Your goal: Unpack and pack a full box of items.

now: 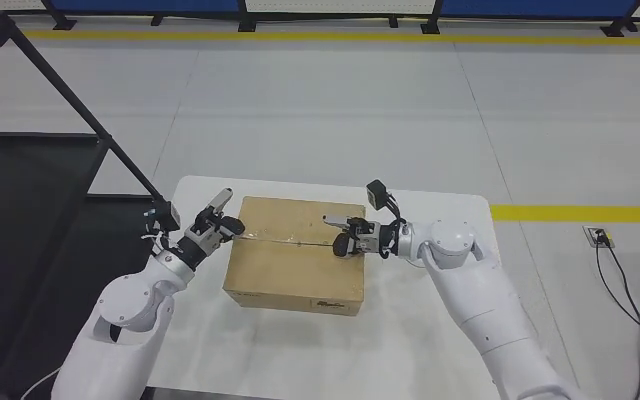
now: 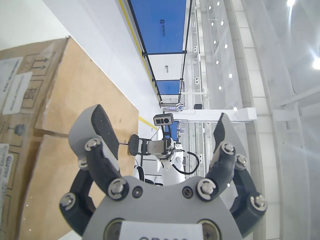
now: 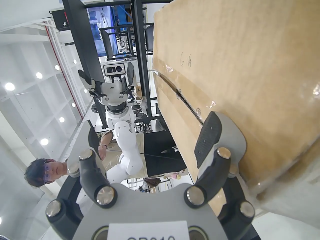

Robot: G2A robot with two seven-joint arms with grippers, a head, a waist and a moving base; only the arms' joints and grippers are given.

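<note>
A closed brown cardboard box [image 1: 295, 255] stands in the middle of the white table [image 1: 420, 330], its top flaps meeting along a centre seam. My left gripper [image 1: 226, 222] hovers open at the box's left end, one finger [image 2: 103, 128] over the seam. My right gripper [image 1: 342, 232] is open at the right end of the seam, one pad [image 3: 208, 138] resting against the box top [image 3: 237, 63] beside the slit tape. The left wrist view shows the box [image 2: 75, 96] with labels on its side and the right gripper [image 2: 140, 146] farther off. Nothing is held between either pair of fingers.
A black frame and dark panel [image 1: 50, 200] stand left of the table. The white table has free room in front of and right of the box. A yellow floor line [image 1: 565, 212] runs off to the right.
</note>
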